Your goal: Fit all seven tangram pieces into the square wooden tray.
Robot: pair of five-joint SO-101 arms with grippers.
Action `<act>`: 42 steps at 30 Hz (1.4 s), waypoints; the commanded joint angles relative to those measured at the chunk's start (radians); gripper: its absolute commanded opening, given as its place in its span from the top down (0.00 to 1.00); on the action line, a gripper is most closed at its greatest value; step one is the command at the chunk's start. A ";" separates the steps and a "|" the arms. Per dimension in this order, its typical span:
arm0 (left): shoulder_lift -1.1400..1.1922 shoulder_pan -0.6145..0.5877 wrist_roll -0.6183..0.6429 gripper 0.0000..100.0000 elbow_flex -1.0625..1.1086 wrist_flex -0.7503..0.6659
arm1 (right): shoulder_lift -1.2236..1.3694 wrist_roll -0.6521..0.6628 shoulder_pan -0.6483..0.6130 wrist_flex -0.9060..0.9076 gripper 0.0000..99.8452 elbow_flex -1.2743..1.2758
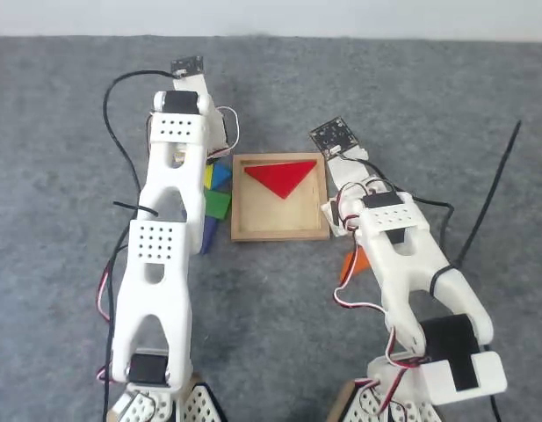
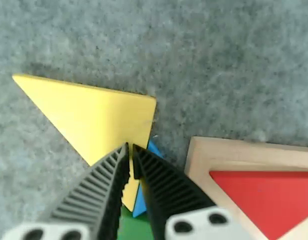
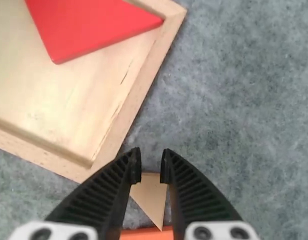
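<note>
The left arm's fingers (image 2: 109, 180) sit clenched over the yellow triangle (image 2: 94, 112), while the right arm's fingers (image 3: 119, 185) hang slightly parted, empty, above a tan triangle (image 3: 150, 192) beside the wooden tray (image 3: 69, 110) holding a red triangle (image 3: 84, 25).

Grey felt-like tabletop (image 1: 68, 176), pale wall strip (image 1: 271, 18) behind

Bright, even light; soft shadows

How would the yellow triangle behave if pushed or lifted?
The yellow triangle looks a rigid flat slab, so probably won't bend or roll. On the grey carpet it may drag rather than glide; its thin edge could be hard to pinch.
</note>
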 commanded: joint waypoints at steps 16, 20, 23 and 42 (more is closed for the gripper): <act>0.144 -0.057 -0.129 0.99 -0.145 -0.396 | -0.015 0.017 0.013 0.004 0.91 -0.063; 0.115 -0.028 -0.190 0.99 -0.151 -0.186 | -0.041 0.018 0.013 0.008 0.91 -0.055; 0.106 -0.014 -0.242 0.99 -0.166 -0.153 | -0.042 0.018 0.013 0.010 0.91 -0.055; 0.097 0.068 -0.496 0.99 -0.216 0.061 | -0.047 0.023 0.015 0.010 0.91 -0.055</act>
